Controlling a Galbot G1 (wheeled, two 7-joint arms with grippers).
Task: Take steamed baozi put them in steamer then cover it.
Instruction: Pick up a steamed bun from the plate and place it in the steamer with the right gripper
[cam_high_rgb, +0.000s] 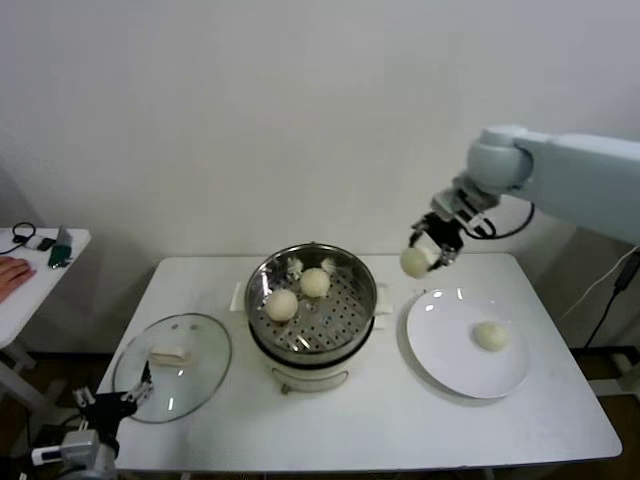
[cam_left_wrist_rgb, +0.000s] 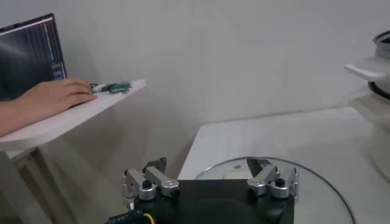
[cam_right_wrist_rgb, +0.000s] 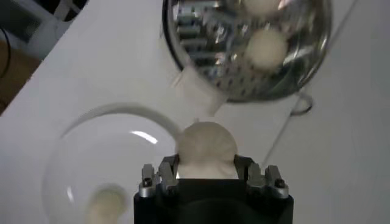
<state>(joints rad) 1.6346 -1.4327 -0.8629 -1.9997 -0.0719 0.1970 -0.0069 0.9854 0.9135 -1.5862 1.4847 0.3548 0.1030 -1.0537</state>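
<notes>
R gripper (cam_high_rgb: 430, 250) clamps my 3rd cream-white round dough bun (cam_high_rgb: 415, 262); 2 in shiny steel steamer (cam_high_rgb: 312, 300), 1 on white plate (cam_high_rgb: 450, 365), glass lid (cam_high_rgb: 172, 368) off.

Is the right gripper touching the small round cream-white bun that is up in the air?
Touching. In the right wrist view the right gripper has both fingers pressed on the cream-white bun.
</notes>
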